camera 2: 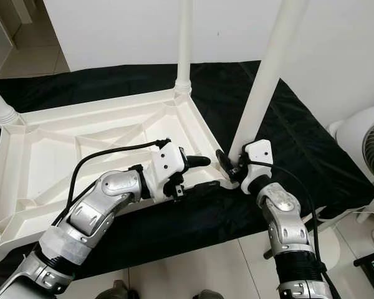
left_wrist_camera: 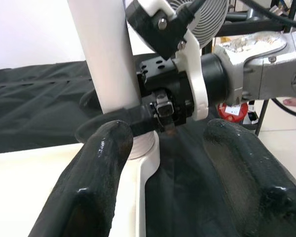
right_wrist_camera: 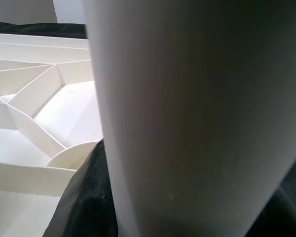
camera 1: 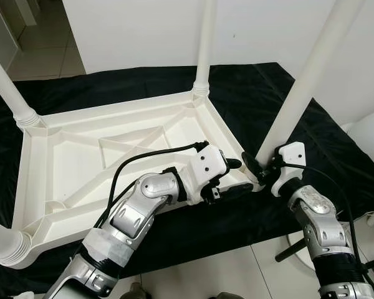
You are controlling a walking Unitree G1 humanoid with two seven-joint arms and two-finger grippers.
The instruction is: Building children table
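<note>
Pinching the white table leg near its base with my right gripper, left gripper jaws spread beside the upturned tabletop corner; left wrist view adds a fan.

- White plastic tabletop lies upside down on a black cloth, its ribbed underside up.
- Four white round legs stand up from its corners; the near-right leg leans slightly outward.
</note>
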